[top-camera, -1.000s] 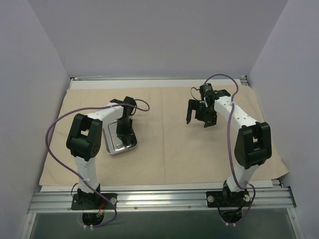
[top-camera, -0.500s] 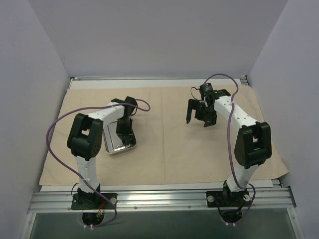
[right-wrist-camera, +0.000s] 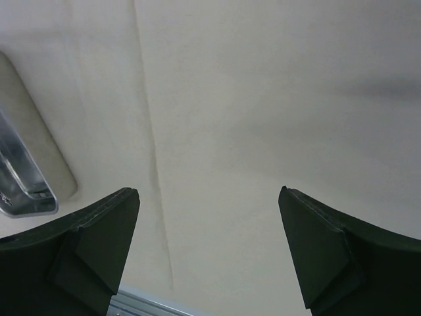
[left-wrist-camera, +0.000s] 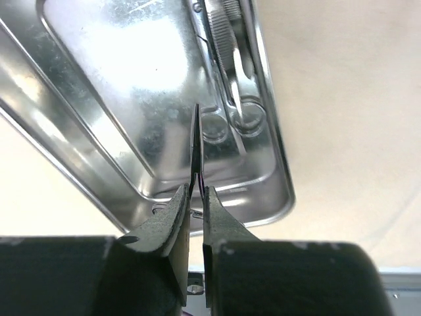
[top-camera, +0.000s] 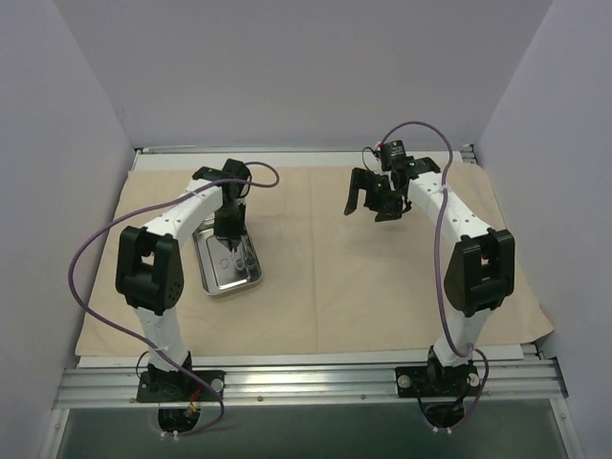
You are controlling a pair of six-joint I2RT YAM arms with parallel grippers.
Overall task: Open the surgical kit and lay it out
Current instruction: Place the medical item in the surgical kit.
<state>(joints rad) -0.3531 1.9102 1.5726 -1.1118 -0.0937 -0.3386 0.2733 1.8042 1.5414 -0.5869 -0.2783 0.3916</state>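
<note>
on the left, the left gripper (top-camera: 229, 232) hung over the steel tray (top-camera: 225, 279), its jaws drawn narrow and pinching a thin metal instrument (left-wrist-camera: 196, 141), seen edge-on from the wrist as a dark sliver standing up between the fingertips; below it, a ring-handled instrument (left-wrist-camera: 231, 105) lay along the tray's right side; the tray itself sat on the left half of the cloth wrap (top-camera: 316, 287), which lay spread flat over most of the table (top-camera: 306, 360); by that look the wrap was already opened, and the step in hand was emptying the tray, one tool at a time, onto the cloth; the next move would call for carrying the pinched piece clear of the tray rim, passing it to the right gripper in the air, and letting go only once that gripper had closed on it, since so thin a strip could twist or slip in the grip; further right, the right gripper (top-camera: 368, 204) hovered over the far right part of the cloth with its jaws wide and nothing between them; the cloth showed a faint fold line and few wrinkles; plain pale walls (top-camera: 57, 191) closed in the left, back and right, and an aluminium rail (top-camera: 306, 382) ran along the near edge.
</note>
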